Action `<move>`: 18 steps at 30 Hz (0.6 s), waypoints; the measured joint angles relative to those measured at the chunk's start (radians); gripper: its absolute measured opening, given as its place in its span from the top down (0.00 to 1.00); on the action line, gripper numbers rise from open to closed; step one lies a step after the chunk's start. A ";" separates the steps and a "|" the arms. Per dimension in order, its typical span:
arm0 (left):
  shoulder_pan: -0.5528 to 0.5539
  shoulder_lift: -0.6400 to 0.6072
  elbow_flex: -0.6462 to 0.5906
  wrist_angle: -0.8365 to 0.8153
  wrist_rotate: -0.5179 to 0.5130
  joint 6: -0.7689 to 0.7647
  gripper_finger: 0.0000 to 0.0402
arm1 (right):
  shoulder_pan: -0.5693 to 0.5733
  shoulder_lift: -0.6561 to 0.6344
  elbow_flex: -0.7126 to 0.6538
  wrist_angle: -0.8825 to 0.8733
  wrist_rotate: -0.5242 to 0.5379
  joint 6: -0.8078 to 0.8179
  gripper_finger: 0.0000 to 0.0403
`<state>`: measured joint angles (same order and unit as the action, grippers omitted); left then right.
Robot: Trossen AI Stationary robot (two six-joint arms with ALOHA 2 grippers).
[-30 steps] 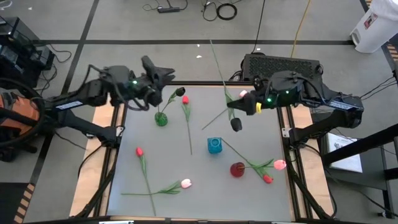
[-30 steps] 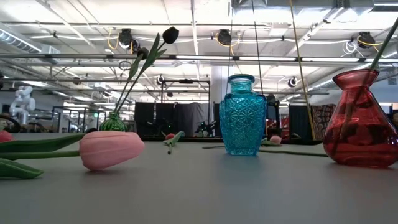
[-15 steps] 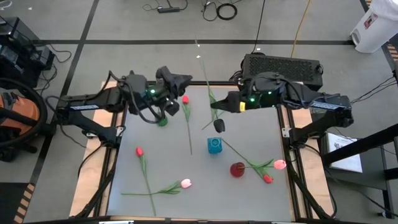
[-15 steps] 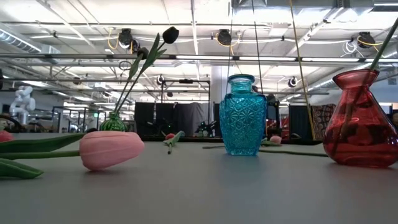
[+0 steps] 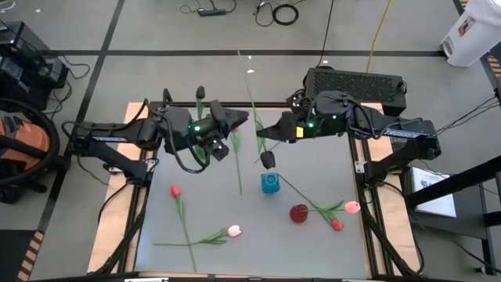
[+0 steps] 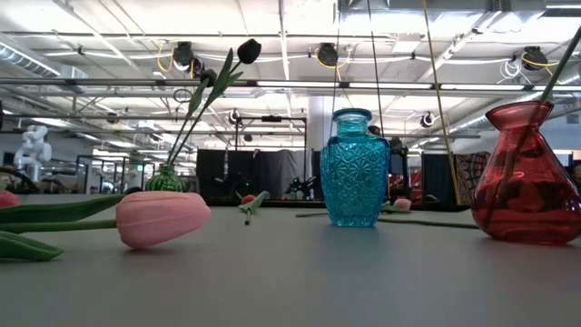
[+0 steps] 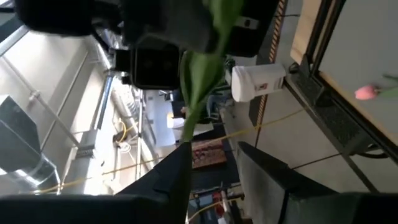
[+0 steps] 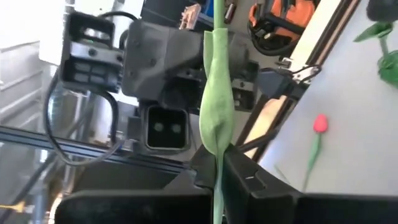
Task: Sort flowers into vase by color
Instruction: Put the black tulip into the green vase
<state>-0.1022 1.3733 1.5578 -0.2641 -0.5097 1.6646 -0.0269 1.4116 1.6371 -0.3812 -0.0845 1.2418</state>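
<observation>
both claws, left claw and right claw with its dark tulip, have closed toward mid-table

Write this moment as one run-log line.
right gripper: shut on near-black artificial tulip | left gripper: open, beside stem | blue glass vase: empty

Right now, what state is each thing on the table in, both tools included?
Right tool: shut on the held tulip's stem.
Left tool: open, close to that stem.
Held tulip: lifted, dark head hanging down.
Blue vase: upright, no flower.
Red vase: upright, stem inside.
Green vase: upright, stems inside.
Pink tulip: lying flat.
</observation>
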 joint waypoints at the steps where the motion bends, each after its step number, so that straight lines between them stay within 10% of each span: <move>1: -0.005 0.001 0.000 -0.001 0.000 0.000 0.66 | 0.000 0.002 0.000 0.006 0.000 0.010 1.00; 18: -0.036 0.021 0.000 0.013 0.001 -0.008 0.66 | 0.028 0.015 -0.001 0.017 -0.053 0.123 1.00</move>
<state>-0.1383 1.3945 1.5578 -0.2513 -0.5091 1.6566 0.0014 1.4269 1.6363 -0.3639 -0.1379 1.3649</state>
